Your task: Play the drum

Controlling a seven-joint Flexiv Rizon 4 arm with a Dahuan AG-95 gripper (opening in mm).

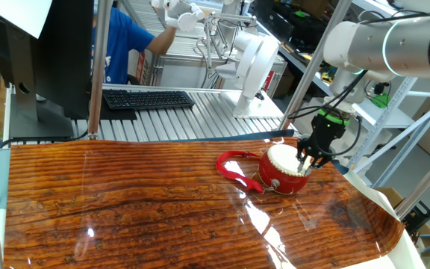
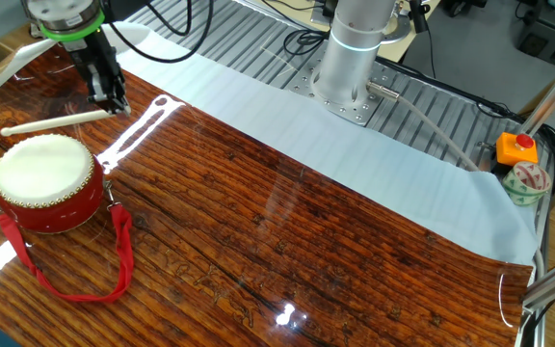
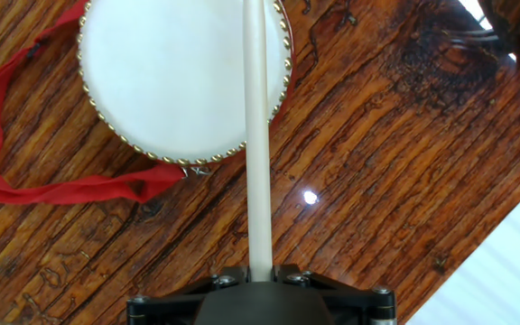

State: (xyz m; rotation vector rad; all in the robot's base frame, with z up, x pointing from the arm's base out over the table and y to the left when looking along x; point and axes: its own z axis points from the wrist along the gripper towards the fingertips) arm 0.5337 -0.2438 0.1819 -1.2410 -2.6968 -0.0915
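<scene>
The small red drum (image 1: 284, 169) with a cream-white head stands on the wooden table; it also shows in the other fixed view (image 2: 44, 181) and the hand view (image 3: 183, 77). Its red ribbon strap (image 1: 234, 169) trails to the left, and it shows in the other two views too (image 2: 75, 278) (image 3: 25, 162). My gripper (image 1: 310, 158) (image 2: 109, 101) (image 3: 258, 273) is shut on a pale drumstick (image 3: 256, 135) (image 2: 54, 120). The stick reaches out over the right side of the drum head. Its tip does not touch the head.
A white sheet (image 2: 335, 145) covers the table's edge by the arm's base (image 2: 350, 58). An orange button box (image 2: 516, 149) and a small bowl (image 2: 523, 183) sit at that end. A keyboard (image 1: 148, 99), a monitor (image 1: 47, 52) and a person in blue (image 1: 125, 37) are behind the table.
</scene>
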